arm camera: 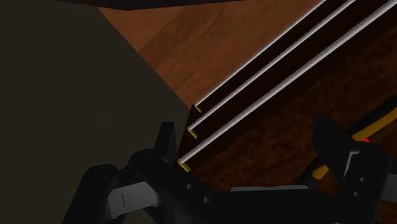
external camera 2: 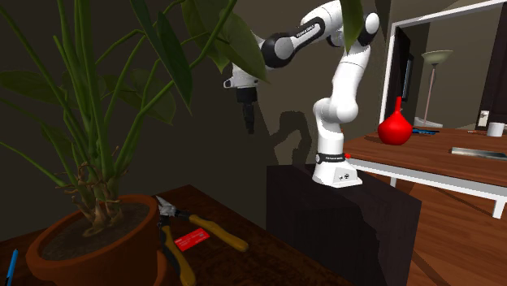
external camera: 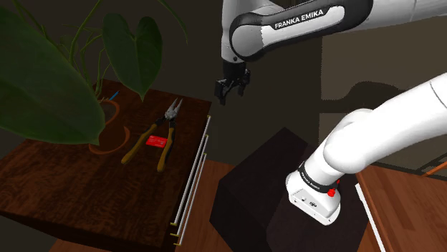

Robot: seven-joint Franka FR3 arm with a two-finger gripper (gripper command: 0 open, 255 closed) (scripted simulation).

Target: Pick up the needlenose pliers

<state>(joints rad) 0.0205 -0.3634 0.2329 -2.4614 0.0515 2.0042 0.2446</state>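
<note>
The pliers [external camera: 170, 120] are laid flat on the dark table [external camera: 71, 186], near the plant pot [external camera 2: 89, 244]. The gripper [external camera: 232, 93] is held wide open in the air, past the table's edge at the shoulder view's right, touching nothing.

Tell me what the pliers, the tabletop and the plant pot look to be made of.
The pliers have a dull grey head that looks like metal. Their smooth yellow-orange handles are probably plastic or rubber grips. The tabletop looks like dark brown wood, going by its grain streaks. The plant pot is matte orange-brown, likely terracotta, though only the colour suggests it.
</note>
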